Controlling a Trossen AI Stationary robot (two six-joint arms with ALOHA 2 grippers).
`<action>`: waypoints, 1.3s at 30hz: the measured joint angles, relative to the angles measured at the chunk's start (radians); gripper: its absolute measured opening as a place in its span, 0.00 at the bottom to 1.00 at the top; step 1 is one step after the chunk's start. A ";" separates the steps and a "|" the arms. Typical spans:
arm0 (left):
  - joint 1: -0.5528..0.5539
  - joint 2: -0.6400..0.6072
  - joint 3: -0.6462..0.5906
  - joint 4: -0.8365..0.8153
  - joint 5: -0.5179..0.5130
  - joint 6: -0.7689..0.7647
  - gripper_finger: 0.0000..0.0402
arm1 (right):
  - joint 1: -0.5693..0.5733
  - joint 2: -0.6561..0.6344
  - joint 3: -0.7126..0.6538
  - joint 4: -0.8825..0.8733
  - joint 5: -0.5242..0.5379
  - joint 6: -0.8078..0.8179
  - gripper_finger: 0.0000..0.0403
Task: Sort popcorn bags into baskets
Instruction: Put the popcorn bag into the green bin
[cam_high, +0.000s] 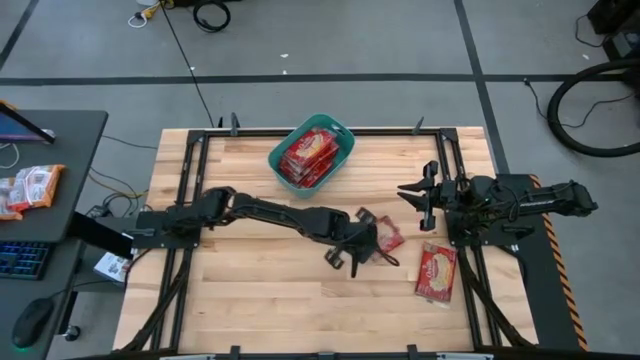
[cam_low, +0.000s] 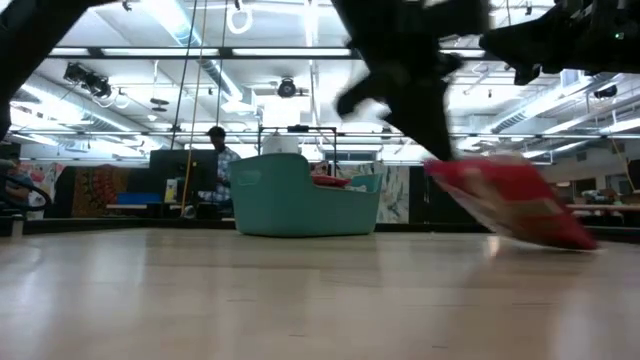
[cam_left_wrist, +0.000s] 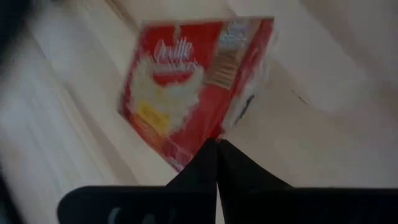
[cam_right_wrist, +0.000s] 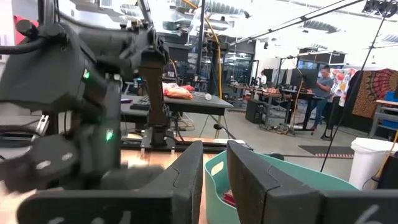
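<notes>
My left gripper (cam_high: 368, 243) reaches over the middle of the table and is shut on a red popcorn bag (cam_high: 388, 236) with a cream picture, which hangs tilted in the low view (cam_low: 510, 200). A second popcorn bag (cam_high: 437, 272) lies flat near the table's right near corner. The teal basket (cam_high: 277, 158) stands at the far edge and holds several red bags. My right gripper (cam_high: 420, 195) waits open above the table's right side, pointing toward the basket (cam_right_wrist: 298, 174). My left gripper pinches the popcorn bag between its two shut fingers (cam_left_wrist: 205, 163), at one edge (cam_left_wrist: 208, 134) close to a corner. The fingers come from above, slanting down. The bag tilts away below them and looks lifted off the wood in the low view.
Black frame rails (cam_high: 195, 170) run along the table's left and right sides. A side desk on the left carries an orange-and-white packet (cam_high: 30, 188), a keyboard and a mouse. Bare wood lies along the near edge (cam_high: 270, 300). People stand in the room behind (cam_low: 218, 150).
</notes>
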 joint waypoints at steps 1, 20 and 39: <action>-0.004 -0.010 0.000 -0.059 0.003 -0.051 0.00 | 0.000 0.000 0.000 0.001 0.000 0.000 0.19; -0.022 -0.023 -0.001 -0.457 0.056 -0.838 0.00 | 0.000 0.000 0.000 0.014 -0.017 0.022 0.19; -0.064 -0.023 0.000 0.086 0.051 -0.384 0.30 | 0.000 0.000 0.000 0.016 -0.017 0.020 0.19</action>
